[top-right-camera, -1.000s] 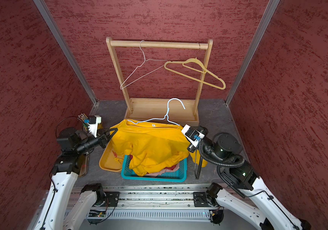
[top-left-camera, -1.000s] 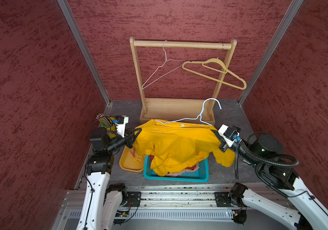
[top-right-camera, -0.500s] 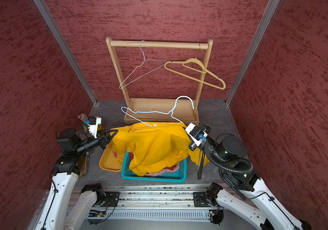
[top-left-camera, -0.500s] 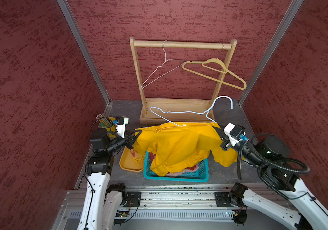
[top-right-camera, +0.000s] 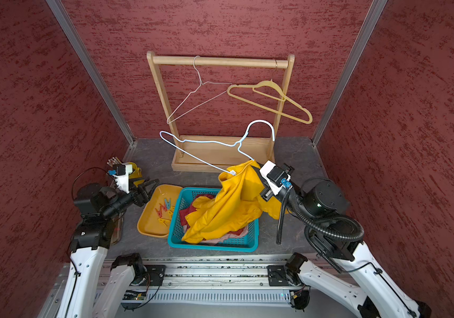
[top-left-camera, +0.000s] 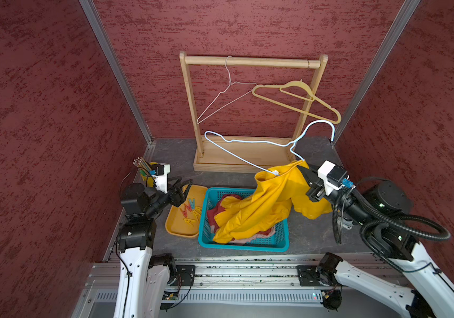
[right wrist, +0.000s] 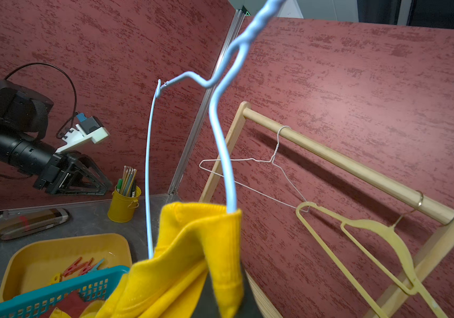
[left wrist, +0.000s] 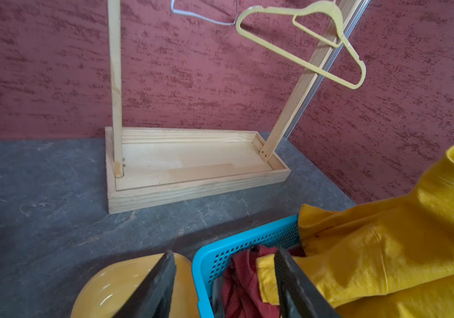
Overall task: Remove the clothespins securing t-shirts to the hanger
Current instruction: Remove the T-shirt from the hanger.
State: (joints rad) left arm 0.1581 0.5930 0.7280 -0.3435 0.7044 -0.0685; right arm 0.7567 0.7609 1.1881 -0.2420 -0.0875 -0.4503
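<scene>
Clothespins [top-left-camera: 190, 210] are not sitting between either pair of jaws. The left gripper [top-left-camera: 186, 187] is hanging with its fingers spread and nothing between them, poised over the far end of the yellow tray [top-left-camera: 176, 230], just beside the teal basket [top-left-camera: 242, 245]. The right gripper [top-left-camera: 304, 172] is clamping shut on the shoulder of the mustard t-shirt [top-left-camera: 264, 203]. The blue wire hanger [top-left-camera: 248, 141] is running into that cloth at the jaws, so the gripper is probably pinching the wire through the fabric. The hanger's other side is sticking up bare, and the shirt is draping down into the basket over a dark red t-shirt [top-left-camera: 221, 203].

All the clothespins in view are lying loose in the tray, red, yellow and light blue; none is showing on the shirt or hanger. They are looking light, rigid and smooth, likely with a stiff spring. Squeezing the tail ends is what opens one, while gripping across the flat sides is safest for lifting. The cloth is looking soft and liable to slip off thin wire.
</scene>
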